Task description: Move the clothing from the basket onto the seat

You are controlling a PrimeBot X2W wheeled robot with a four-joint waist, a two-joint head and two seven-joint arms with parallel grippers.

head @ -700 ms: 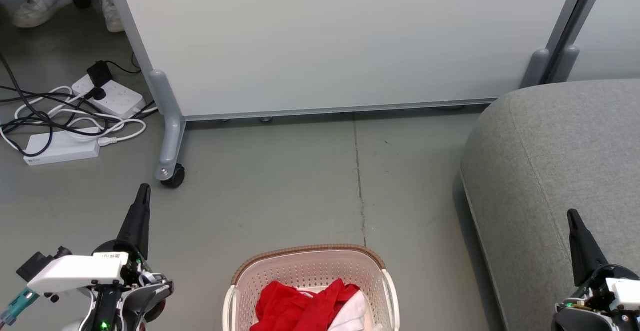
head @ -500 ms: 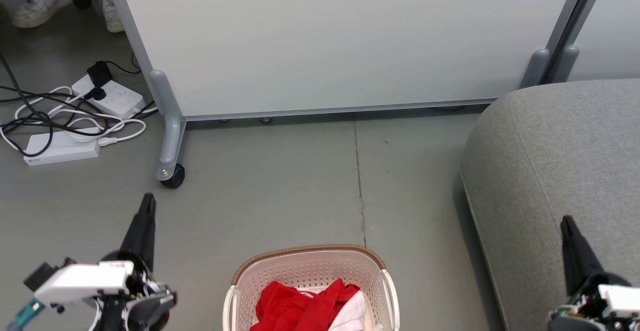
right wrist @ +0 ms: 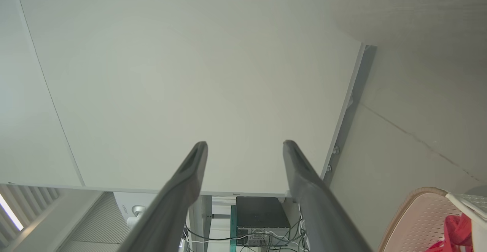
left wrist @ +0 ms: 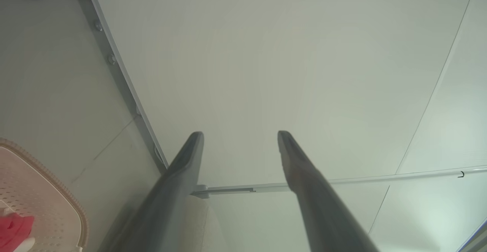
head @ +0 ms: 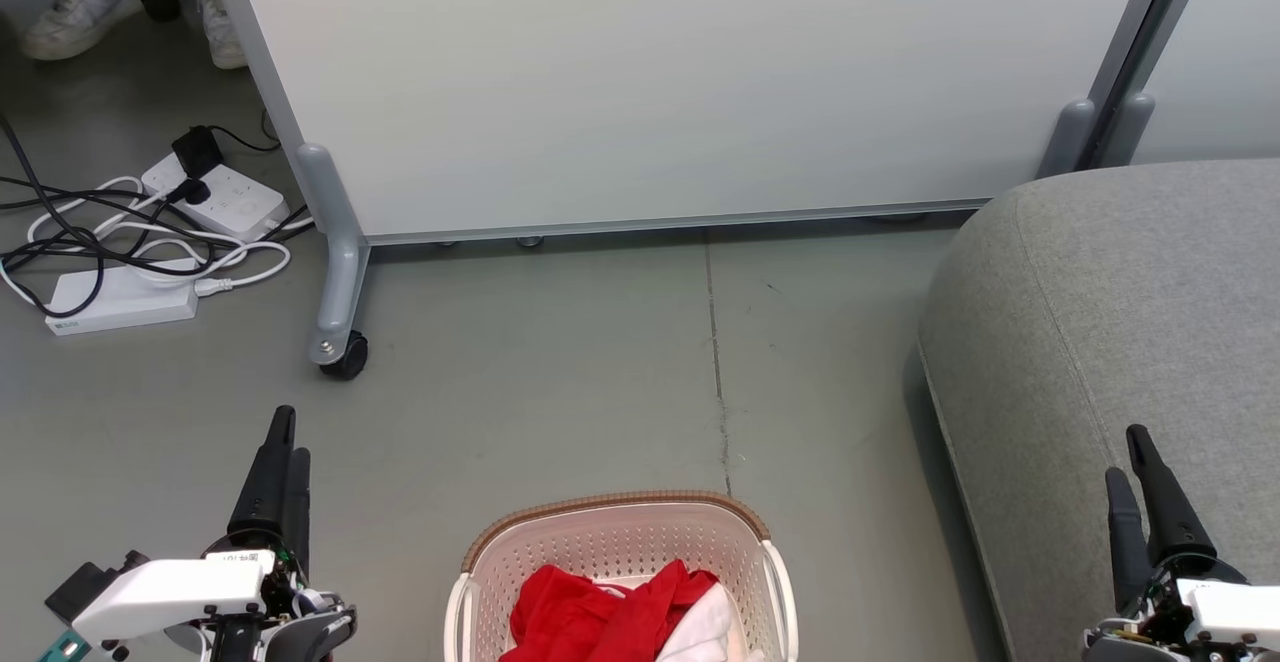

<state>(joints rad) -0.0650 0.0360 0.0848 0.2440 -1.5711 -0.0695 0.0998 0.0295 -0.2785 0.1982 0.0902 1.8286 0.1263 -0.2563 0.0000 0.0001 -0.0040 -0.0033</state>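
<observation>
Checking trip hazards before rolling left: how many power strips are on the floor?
2. The far power strip lies beside the leg of the partition; the near power strip lies left of it, closer to the robot. Others may hide behind the partition.

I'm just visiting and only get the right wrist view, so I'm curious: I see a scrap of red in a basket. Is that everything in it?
Observer: No, the clothing in the basket is a red heap with a white piece on its right.
Operator: Where's the other arm?
Observer: The left end effector hangs open and empty, left of the basket.
Operator: Anything lying on the floor?
Observer: Two white power strips lie at the far left.
</observation>
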